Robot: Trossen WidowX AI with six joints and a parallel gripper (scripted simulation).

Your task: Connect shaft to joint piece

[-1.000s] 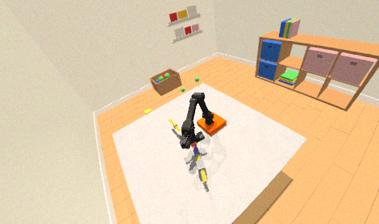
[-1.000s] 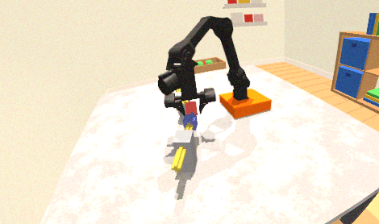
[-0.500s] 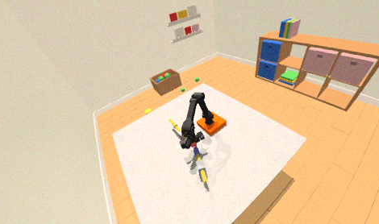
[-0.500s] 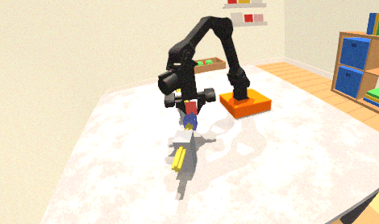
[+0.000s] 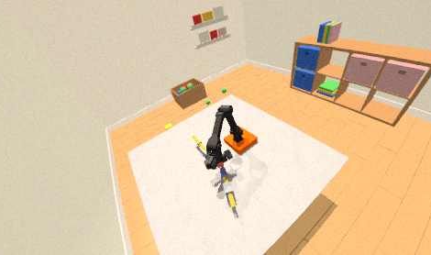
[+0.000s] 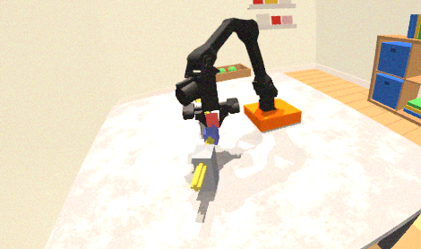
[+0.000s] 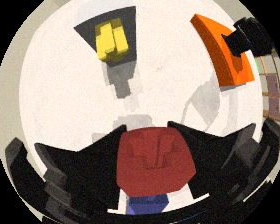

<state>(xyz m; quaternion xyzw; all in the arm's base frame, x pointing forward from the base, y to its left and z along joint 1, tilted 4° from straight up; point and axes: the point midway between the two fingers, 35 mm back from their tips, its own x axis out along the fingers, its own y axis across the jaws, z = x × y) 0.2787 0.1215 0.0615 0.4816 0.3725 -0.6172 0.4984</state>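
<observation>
Red and chunky, the joint piece (image 5: pixel 220 164) (image 6: pixel 212 119) (image 7: pixel 156 162) sits between the gripper's (image 5: pixel 220 162) (image 6: pixel 212 117) (image 7: pixel 150 145) two black fingers, which are closed on its sides. It is held up off the table (image 5: pixel 172 183) (image 6: pixel 124 179) (image 7: pixel 56 90), next to the blue part (image 5: pixel 223 172) (image 6: pixel 210 134) (image 7: pixel 148 204). I think the fingers squeeze both sides so the arm (image 5: pixel 218 128) (image 6: pixel 254 54) can turn it without it slipping. From above, red, blue and the near yellow stick (image 5: pixel 232 201) (image 6: pixel 198 176) make nearly one long line. I can see a notch in the red face, but I can't tell just where the hole points. The grey block (image 5: pixel 228 187) (image 6: pixel 204 152) goes around the near stick, likely to keep it from moving. Past the red piece, the other yellow stick (image 5: pixel 197 140) (image 7: pixel 111 40) goes through a dark block (image 7: pixel 131 30), probably so it can slide straight. That stick slants another way, so the red piece should be turned to face it before letting go. Off to the side, the arm stands on an orange base (image 5: pixel 250 138) (image 6: pixel 291 117) (image 7: pixel 208 47), well apart from the sticks.
</observation>
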